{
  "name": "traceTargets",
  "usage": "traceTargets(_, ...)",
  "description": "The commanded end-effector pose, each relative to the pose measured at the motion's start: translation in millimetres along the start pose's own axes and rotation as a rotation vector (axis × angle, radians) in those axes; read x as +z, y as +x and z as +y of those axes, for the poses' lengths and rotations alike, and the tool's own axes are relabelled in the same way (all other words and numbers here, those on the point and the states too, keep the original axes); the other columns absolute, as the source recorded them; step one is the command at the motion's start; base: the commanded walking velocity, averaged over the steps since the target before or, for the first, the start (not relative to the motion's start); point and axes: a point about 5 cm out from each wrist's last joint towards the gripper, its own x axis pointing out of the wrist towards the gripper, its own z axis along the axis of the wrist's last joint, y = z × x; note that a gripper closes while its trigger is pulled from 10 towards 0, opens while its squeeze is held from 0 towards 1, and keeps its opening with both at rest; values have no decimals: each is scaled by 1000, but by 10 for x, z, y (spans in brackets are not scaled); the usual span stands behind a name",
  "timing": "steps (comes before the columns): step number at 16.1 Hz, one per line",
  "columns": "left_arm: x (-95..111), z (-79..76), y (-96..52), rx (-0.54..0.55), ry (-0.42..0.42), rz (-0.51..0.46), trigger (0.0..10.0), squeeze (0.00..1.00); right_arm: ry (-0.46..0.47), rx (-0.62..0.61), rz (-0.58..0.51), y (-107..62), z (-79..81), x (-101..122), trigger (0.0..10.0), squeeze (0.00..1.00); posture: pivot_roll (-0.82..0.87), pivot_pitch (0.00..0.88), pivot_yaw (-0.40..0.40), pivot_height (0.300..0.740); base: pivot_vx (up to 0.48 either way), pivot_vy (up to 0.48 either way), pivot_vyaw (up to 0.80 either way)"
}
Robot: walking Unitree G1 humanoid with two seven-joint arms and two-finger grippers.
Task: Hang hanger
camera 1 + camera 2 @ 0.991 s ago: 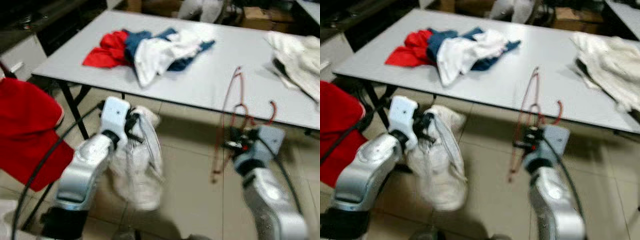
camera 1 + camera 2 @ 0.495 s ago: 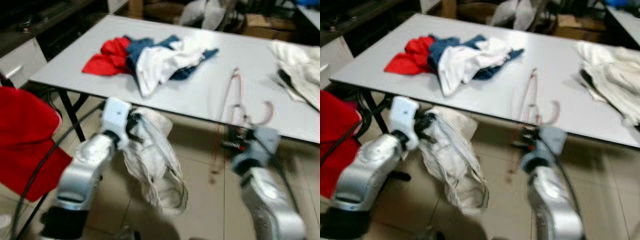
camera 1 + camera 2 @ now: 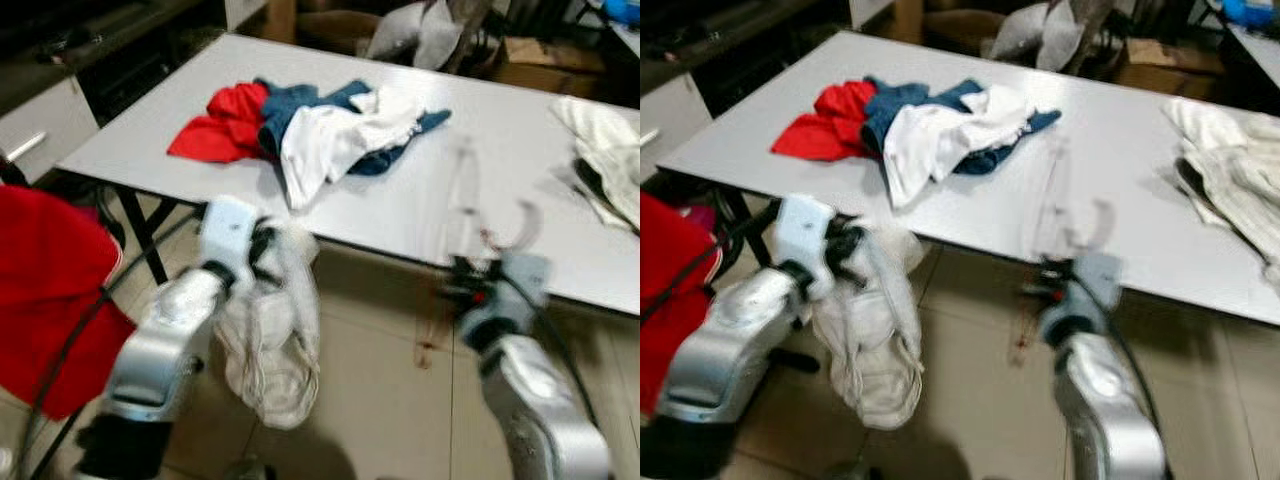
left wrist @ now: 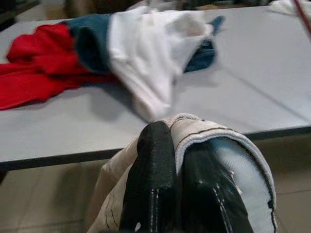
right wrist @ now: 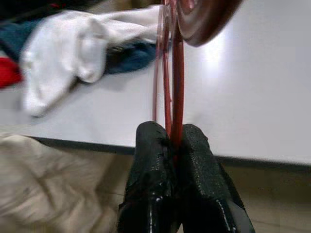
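Right gripper (image 5: 172,145) is pinched tight on the red hanger (image 5: 171,82), fingers pressed together on its thin wire. The hanger stands up out of the grip, long axis roughly vertical, shoulder end up top over the front edge of the white table (image 3: 150,130). In the head views it is badly blurred (image 3: 470,215), so its exact tilt is hard to call; probably near upright.

Left gripper (image 4: 177,170) is clamped on the collar or hem of a cream garment (image 3: 268,350), which hangs limp below it toward the floor, just in front of the table edge.

Key relation: hanger sits to the right of the garment, the two well apart at about the same height, both short of the table. Right arm owns the hanger; left arm is the nearer one to the garment opening. No rail or hook to hang on is visible, so the target spot is unknown.

On the table: heap of red, blue and white clothes (image 3: 310,130), more pale clothes (image 3: 605,160) at the right edge, cut off. Red cloth (image 3: 50,290) at far left, partly out of frame.
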Motion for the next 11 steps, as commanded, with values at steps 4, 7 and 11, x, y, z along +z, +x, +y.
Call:
traceTargets(4, 168, -84, 94, -19, -23, -95, 10000, 0, -50, -20, -35, 68, -152, 102, 10000, 0, -40, 31, -29, 740, 327, 0, 0)
traceTargets(7, 236, -75, 123, -19, -34, -120, 10000, 0, -60, -19, -46, 87, -199, 133, 10000, 0, -35, 27, -29, 740, 328, 0, -156)
traceTargets(11, 284, -78, 154, -29, -35, -138, 10000, 0, -79, 4, -70, 68, -198, 207, 10000, 0, -39, 24, -24, 740, 331, 0, -800)
